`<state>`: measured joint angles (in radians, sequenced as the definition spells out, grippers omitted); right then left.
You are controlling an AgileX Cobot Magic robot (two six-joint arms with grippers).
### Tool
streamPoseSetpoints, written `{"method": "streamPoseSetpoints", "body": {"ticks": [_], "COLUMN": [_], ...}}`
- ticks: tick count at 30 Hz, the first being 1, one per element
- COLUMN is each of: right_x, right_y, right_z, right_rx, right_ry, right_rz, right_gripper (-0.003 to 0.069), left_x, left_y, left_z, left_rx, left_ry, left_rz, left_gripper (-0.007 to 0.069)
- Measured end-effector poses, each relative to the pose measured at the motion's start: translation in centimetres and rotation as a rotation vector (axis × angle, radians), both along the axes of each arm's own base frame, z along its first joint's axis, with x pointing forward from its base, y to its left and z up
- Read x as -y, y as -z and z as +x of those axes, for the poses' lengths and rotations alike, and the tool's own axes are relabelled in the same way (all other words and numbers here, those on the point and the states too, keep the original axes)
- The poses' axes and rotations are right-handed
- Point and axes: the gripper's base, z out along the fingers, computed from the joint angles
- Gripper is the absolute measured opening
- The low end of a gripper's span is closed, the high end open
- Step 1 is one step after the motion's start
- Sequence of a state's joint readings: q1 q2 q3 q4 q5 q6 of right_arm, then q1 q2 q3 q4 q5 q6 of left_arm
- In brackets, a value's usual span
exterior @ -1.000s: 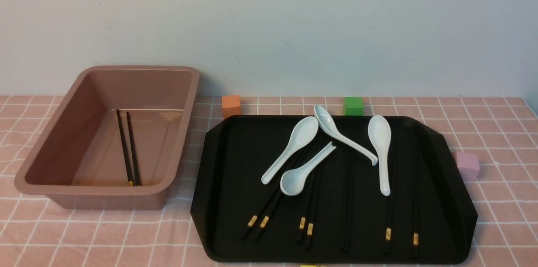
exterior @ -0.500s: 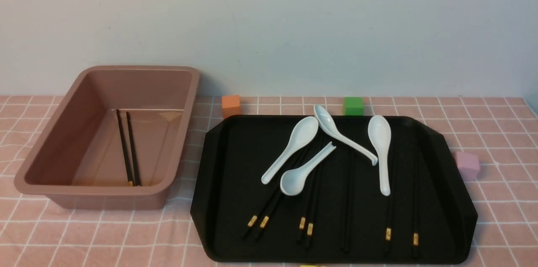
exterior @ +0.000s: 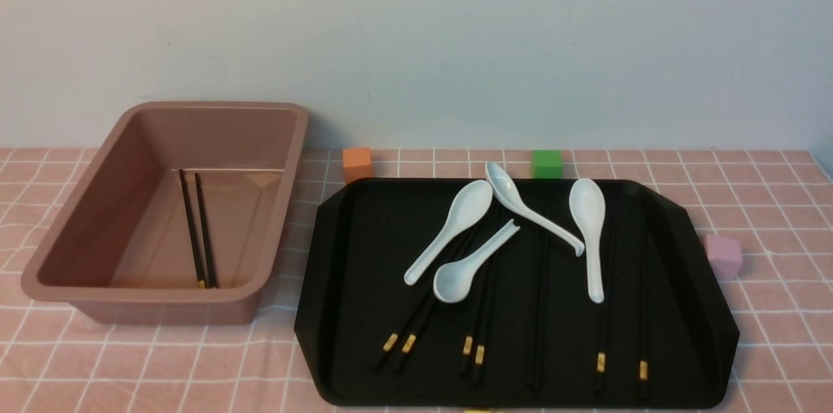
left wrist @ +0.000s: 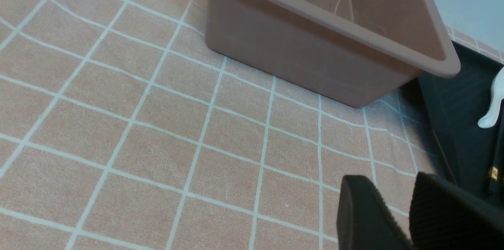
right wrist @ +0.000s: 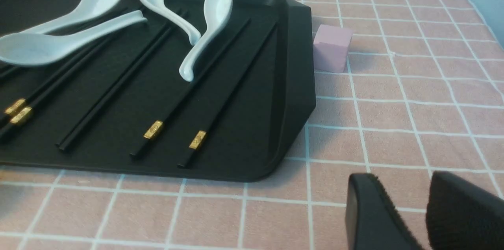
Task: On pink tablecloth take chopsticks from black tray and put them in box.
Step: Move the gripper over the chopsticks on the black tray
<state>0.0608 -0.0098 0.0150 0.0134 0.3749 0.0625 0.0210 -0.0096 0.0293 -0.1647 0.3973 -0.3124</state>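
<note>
Slim black chopsticks (exterior: pixel 602 335) lay on the matte black tray (exterior: pixel 338 270) at the worktop's 3 o'clock side, long axes running 6-to-12, gold bands toward 6, several under glazed spoons (exterior: pixel 589 237). The right end effector (right wrist: pixel 405 191), slightly parted and empty, seemed nearer. The left end effector (left wrist: pixel 397 195), likewise empty, hung by the smooth plastic box (exterior: pixel 163 299) at 9 o'clock.

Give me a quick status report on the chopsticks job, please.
Left gripper and right gripper open, empty, over tablecloth. Two chopsticks in box, the rest on black tray. Spoons lying across several of them.
</note>
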Motion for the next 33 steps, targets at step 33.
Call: {"method": "streamPoseSetpoints", "body": {"ticks": [33], "right_x": [-1.8], "right_y": [-1.9], "right_z": [-0.4], "right_rx": [-0.058], "right_ry": [-0.002], "right_rz": [0.745], "right_gripper": [0.0236], "left_x": [0.0], "left_y": [0.0], "left_z": [0.0], "left_rx": [0.000], "left_ry": [0.000], "left_rz": [0.000], "left_gripper": [0.0228]}}
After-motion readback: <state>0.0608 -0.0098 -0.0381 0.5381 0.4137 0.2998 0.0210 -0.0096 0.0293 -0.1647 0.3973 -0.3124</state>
